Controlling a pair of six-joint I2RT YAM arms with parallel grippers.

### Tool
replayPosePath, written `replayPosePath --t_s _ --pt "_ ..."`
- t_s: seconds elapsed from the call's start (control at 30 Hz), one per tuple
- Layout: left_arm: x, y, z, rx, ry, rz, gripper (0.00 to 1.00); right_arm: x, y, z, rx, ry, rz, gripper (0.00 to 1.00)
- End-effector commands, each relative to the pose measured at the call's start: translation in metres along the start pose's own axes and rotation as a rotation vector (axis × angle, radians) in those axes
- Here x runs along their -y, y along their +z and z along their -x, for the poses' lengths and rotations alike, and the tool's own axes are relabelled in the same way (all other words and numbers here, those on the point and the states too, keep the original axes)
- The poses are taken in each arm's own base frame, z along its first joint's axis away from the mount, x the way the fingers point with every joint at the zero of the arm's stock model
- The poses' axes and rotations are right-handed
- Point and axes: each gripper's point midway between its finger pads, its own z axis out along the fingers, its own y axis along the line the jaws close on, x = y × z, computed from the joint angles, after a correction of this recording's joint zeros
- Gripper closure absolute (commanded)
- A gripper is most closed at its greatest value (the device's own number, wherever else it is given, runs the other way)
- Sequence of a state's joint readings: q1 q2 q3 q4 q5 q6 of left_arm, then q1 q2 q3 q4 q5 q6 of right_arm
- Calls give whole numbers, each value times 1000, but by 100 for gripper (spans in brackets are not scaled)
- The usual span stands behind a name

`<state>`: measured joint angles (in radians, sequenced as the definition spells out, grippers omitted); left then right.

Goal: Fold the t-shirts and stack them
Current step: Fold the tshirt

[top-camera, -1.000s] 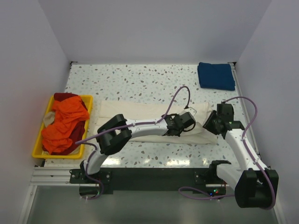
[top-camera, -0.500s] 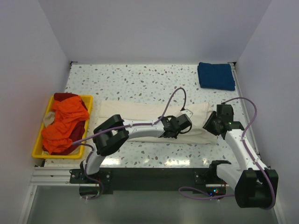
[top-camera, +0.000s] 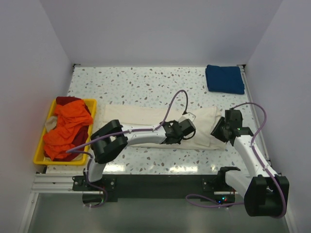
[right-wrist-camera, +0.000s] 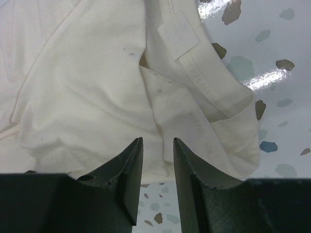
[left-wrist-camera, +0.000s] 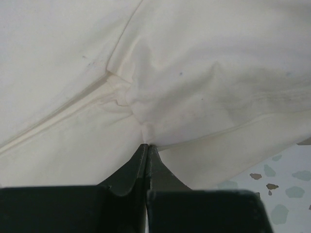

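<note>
A large cream t-shirt (top-camera: 141,119) lies across the middle of the table, folded into a long band. My left gripper (top-camera: 185,129) is over its right half, shut on a pinched fold of the cream cloth (left-wrist-camera: 194,73). In the left wrist view the jaws (left-wrist-camera: 146,144) meet with the cloth gathered at their tips. My right gripper (top-camera: 217,130) hovers at the shirt's right end, open. In the right wrist view its tips (right-wrist-camera: 158,141) stand apart just short of the cream cloth (right-wrist-camera: 87,87), holding nothing. A dark blue t-shirt (top-camera: 224,78) lies folded at the far right corner.
A yellow tray (top-camera: 41,160) at the left edge holds a crumpled orange t-shirt (top-camera: 68,128) over a red one (top-camera: 65,101). Purple cables loop above both arms. White walls close in the speckled table on three sides.
My left gripper has shut on the cream cloth and drawn leftward, pulling the shirt's upper layer with it. The right arm has barely moved.
</note>
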<state>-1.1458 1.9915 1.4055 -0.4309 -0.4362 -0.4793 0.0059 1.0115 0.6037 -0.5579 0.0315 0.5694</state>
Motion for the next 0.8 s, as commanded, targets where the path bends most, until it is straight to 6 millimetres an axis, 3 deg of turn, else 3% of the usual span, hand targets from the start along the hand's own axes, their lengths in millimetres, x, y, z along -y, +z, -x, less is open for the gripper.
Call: replayPosePath --t_s 0.0,0.4,0.77 --pt "-7 -13 19 65 -63 5 100 -4 -1 1 17 22 31 65" --pt "-15 -13 9 45 -78 -3 100 3 8 -19 -27 85 16 65" --pt "-19 -19 14 51 -109 -50 95 42 30 -49 -90 237 -173 65"
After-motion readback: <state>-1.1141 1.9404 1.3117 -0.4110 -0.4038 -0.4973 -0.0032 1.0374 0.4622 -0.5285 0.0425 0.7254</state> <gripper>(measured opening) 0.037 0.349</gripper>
